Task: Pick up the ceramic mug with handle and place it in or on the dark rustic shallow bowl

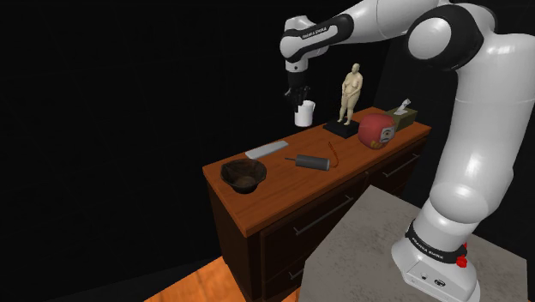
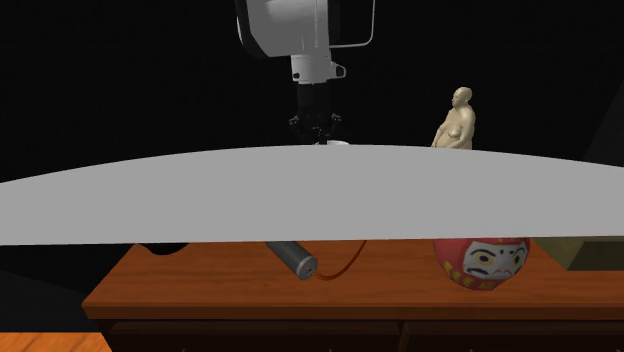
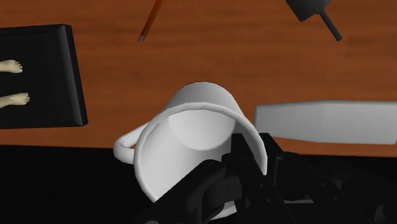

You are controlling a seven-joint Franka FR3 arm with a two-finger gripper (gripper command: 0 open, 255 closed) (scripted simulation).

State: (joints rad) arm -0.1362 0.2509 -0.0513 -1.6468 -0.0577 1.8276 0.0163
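The tool (image 1: 300,98) is clamped on the rim of the white mug (image 1: 303,114), holding it up over the table's (image 1: 283,184) back edge, well apart from the dark bowl (image 1: 243,175).

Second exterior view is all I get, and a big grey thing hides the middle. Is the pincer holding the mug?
Observer: Yes. In the wrist view the pincer is shut on the white mug, one finger inside the rim and one outside.
Operator: Where's the bowl?
Observer: The shoulder view shows the dark bowl near the table's end, towards that view's left.
Operator: Anything in between?
Observer: A flat grey bar lies on the table between the mug and the bowl.
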